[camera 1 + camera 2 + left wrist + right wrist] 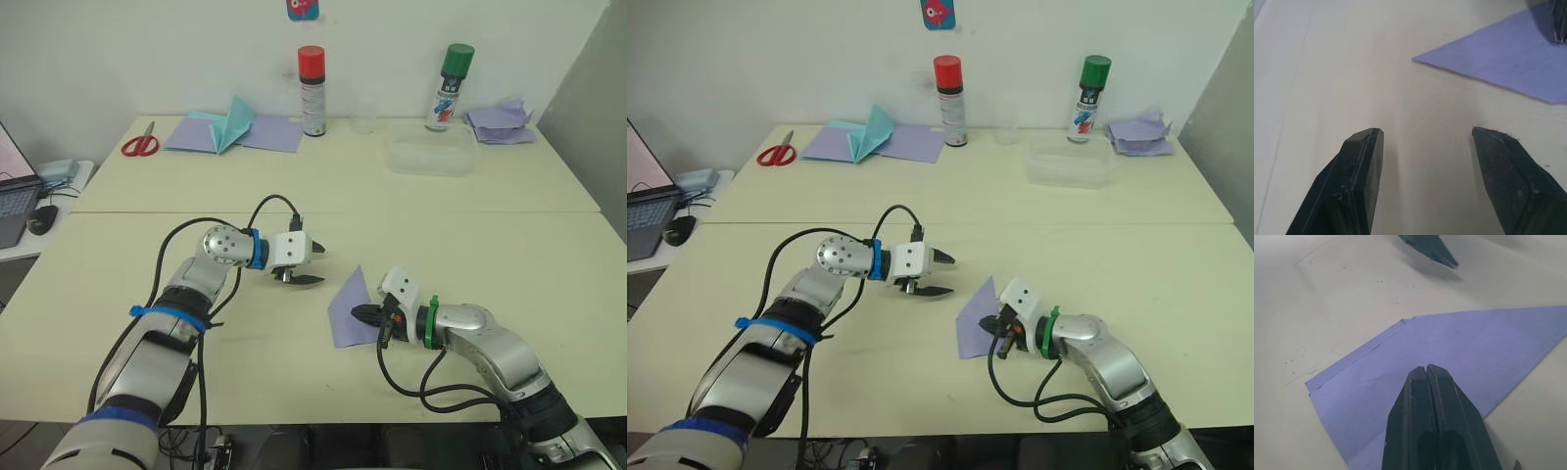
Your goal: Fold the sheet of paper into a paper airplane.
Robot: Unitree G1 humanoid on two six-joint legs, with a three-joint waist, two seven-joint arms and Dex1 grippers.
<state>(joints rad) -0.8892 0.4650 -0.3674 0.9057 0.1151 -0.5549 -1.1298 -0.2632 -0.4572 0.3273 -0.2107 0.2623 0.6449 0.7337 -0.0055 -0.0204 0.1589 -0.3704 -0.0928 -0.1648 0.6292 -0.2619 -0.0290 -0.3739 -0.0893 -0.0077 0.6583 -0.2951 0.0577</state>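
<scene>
Cream tabletops [294, 343] are filling the scene, two tables pushed end to end against a white wall, and the work is happening on the nearer one. At its front, the right gripper [364, 314] is resting with its two black fingers [1430, 401] pressed fully together, their tips lying over the right-hand part of the sheet of paper [351, 311]. Nothing is pinched between them; they are bearing down on top, and whether they are actually touching the surface or hovering a hair above it is hard to say from these angles. That posture is probably serving to pin the paper flat or to run a crease. The sheet itself is lying flat as a pointed lavender wedge, its tip aimed toward the far wall, with a doubled edge showing along one side in the right wrist view, so some folding is already done.

The left gripper [310, 264] is hanging just off the wedge's left side, fingers [1359, 161] spread wide and empty above bare table, moving toward the sheet while the right one is holding the paper in place.

Further out, on the far table, a teal paper plane [227, 124] is sitting on spare lavender sheets [269, 133], with red scissors [140, 144], two spray cans [313, 91], a clear tray [429, 157] and a crumpled lavender heap [501, 123].
</scene>
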